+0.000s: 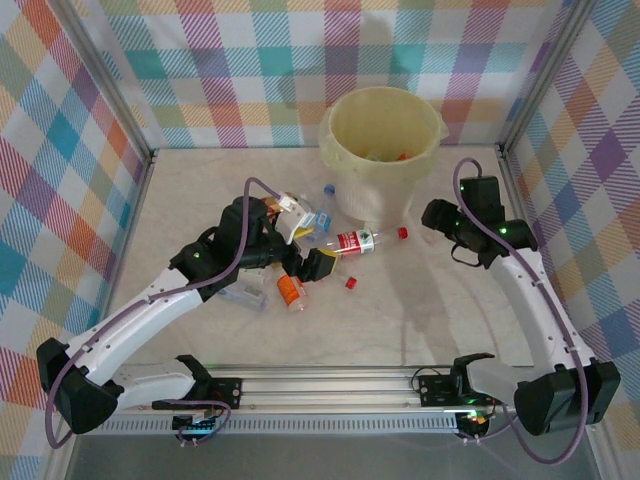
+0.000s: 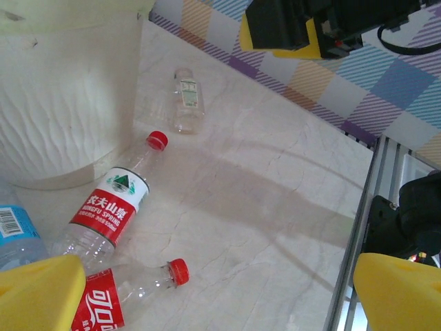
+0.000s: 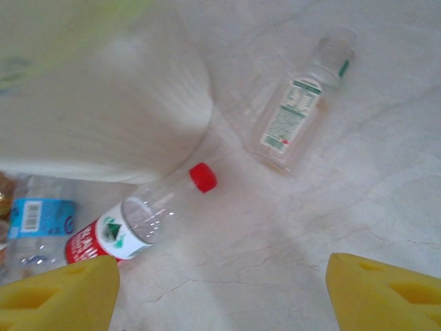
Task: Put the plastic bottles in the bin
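The bin (image 1: 380, 150) stands at the back, with bottles inside. A clear bottle with a red label and red cap (image 1: 355, 242) lies in front of it. My left gripper (image 1: 312, 265) hovers just left of that bottle, open; in the left wrist view (image 2: 220, 296) its yellow fingers (image 2: 38, 293) flank a red-label cola bottle (image 2: 131, 286) lying on the table beside the left finger. My right gripper (image 1: 440, 218) is right of the bin, open (image 3: 220, 303) over bare table. The red-capped bottle (image 3: 145, 214) and a clear green-label bottle (image 3: 296, 114) lie ahead of it.
More crushed bottles cluster under the left arm (image 1: 295, 215), with an orange one (image 1: 291, 291) nearer me and a blue-label one (image 2: 14, 227) by the bin wall (image 2: 69, 89). Checked walls enclose the table; a metal rail (image 1: 330, 385) runs along the front.
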Robot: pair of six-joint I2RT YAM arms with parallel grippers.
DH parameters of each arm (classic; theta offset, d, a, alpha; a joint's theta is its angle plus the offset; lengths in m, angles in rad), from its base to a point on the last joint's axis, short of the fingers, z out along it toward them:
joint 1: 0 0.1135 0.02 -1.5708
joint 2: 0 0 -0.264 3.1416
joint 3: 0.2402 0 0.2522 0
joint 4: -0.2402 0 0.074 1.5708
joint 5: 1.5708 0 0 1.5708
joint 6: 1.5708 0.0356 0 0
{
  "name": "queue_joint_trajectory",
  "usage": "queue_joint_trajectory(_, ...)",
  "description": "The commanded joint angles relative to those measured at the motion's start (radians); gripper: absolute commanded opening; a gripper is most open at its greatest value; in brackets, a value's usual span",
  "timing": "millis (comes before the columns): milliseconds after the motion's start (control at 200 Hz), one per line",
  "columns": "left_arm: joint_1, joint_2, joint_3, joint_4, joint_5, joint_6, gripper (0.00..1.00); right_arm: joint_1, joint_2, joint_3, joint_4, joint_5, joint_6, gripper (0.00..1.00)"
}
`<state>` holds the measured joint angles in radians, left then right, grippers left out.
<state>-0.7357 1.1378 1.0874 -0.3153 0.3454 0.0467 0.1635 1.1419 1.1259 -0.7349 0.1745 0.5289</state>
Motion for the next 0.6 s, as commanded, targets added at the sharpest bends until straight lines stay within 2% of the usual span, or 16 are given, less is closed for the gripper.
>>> queue_joint_trajectory(0, -0.017, -0.026, 0.006, 0.014, -0.044, 0.015, 1.0, -0.041, 0.038, -0.027, 0.079, -0.011, 0.039, 0.78)
queue_joint_trajectory(200, -0.019, -0.051, -0.006, 0.028, -0.053, 0.003, 1.0, -0.096, 0.143, -0.048, 0.179, 0.009, 0.047, 0.81)
queue_joint_trajectory(350, -0.019, -0.087, -0.049, 0.119, -0.089, -0.01, 1.0, -0.123, 0.228, -0.043, 0.239, 0.024, 0.06, 0.84)
queue_joint_trajectory(595, -0.019, -0.103, -0.073, 0.156, -0.062, -0.018, 1.0, -0.165, 0.341, -0.042, 0.327, 0.008, 0.087, 0.85)
